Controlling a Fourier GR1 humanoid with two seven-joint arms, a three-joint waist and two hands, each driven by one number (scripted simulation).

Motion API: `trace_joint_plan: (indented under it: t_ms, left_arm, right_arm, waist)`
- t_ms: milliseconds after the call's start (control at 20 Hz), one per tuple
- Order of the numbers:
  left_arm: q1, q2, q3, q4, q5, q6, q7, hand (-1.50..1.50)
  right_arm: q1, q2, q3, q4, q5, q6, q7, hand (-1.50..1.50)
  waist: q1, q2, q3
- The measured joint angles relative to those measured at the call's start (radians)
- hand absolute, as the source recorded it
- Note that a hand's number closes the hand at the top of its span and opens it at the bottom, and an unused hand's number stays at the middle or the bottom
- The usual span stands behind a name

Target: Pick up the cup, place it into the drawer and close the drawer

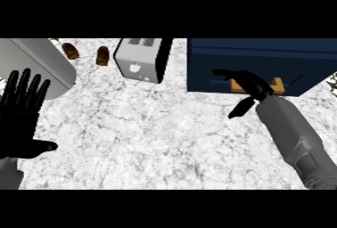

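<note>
Drawer sits dark blue at the far right of the white tabletop. The right hand lies over its front, fingers curled at an orange-brown thing, maybe the cup; I cannot tell. A toaster stands left, two brown bottles to its left. The left hand rests open, far left.

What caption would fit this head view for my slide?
Black right hand reaching to the dark blue drawer unit by its tan handle; open black left hand resting at left.
</note>
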State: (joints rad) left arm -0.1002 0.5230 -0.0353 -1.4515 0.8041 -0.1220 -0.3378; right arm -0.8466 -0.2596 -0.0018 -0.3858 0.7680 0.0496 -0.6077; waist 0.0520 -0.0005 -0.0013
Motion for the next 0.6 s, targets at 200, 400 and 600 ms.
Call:
trace_joint_plan:
  t_ms: [200,400,600]
  left_arm:
    - [-0.011,-0.013,-0.008,0.017,-0.017,-0.014,-0.009,-1.50]
    - [-0.026,-0.010,0.000,0.030,-0.024,-0.018,-0.009,-1.50]
    - [-0.038,-0.020,-0.001,0.051,-0.039,-0.024,-0.025,-1.50]
  right_arm:
    - [-0.052,-0.023,-0.021,0.072,-0.007,0.030,-0.038,-1.50]
    - [-0.083,-0.039,-0.031,0.124,-0.011,0.069,-0.066,-1.50]
    - [-0.091,-0.047,-0.043,0.160,-0.021,0.090,-0.108,-1.50]
  waist:
    - [0.011,0.006,0.000]
    - [0.018,0.009,0.001]
    - [0.023,0.012,0.004]
